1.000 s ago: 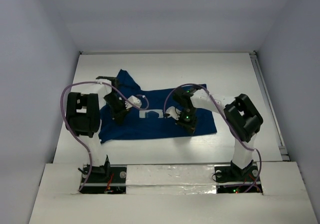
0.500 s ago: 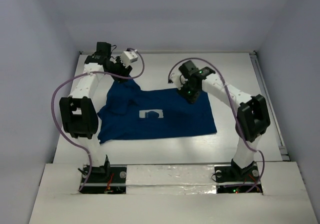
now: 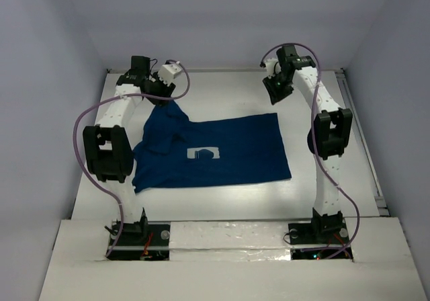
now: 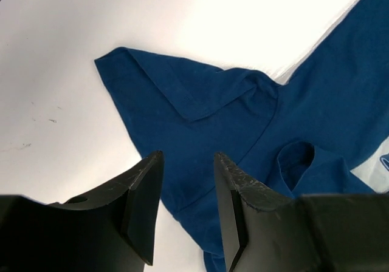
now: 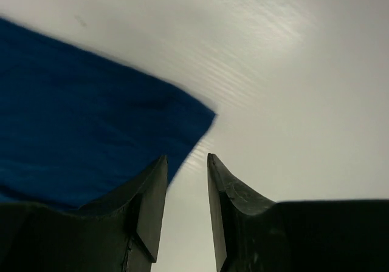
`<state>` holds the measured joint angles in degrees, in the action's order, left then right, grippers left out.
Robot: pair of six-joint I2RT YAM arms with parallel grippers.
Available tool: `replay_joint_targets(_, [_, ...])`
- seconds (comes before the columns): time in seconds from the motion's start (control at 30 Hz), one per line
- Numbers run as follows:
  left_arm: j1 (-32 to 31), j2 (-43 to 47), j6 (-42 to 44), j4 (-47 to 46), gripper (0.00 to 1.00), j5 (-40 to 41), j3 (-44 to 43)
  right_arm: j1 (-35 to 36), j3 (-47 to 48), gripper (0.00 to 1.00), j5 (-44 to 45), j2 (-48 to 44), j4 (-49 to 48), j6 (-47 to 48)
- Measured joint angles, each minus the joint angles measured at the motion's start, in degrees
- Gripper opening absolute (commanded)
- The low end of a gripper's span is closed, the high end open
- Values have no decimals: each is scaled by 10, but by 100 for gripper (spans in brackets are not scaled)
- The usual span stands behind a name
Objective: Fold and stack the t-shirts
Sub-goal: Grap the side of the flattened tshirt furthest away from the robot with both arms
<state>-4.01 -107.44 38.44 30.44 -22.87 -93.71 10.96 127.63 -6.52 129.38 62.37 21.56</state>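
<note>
A dark navy-blue fabric t-shirt [image 3: 228, 156] with a white chest print lies spread on the white counter [image 3: 316, 180]. The left jaws hang open and empty over its rumpled far-left sleeve. The right jaws are open and empty near its far-right corner.

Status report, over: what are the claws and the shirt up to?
Left gripper and right gripper open, empty. T-shirt spread on table, one sleeve bunched, not folded. Nothing in the way.

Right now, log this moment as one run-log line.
t-shirt: spread on table, left side rumpled | left fingers: open, empty, above far-left sleeve | right fingers: open, empty, near far-right corner
</note>
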Motion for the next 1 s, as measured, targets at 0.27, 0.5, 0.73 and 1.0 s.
replay_joint_targets(0.27, [0,14,-10,-3,35,4,22,-4,10,41,-124,43,52,-38])
replay_joint_targets(0.5, [0,49,-15,3,17,-30,55,-24,-105,19,-153,-3,14,-73])
replay_joint_targets(0.73, [0,72,-13,9,0,-77,115,-7,-335,0,-109,-160,-11,-64])
replay_joint_targets(1.0, [0,77,-15,-3,0,-86,170,17,-396,0,-69,-186,-57,-66])
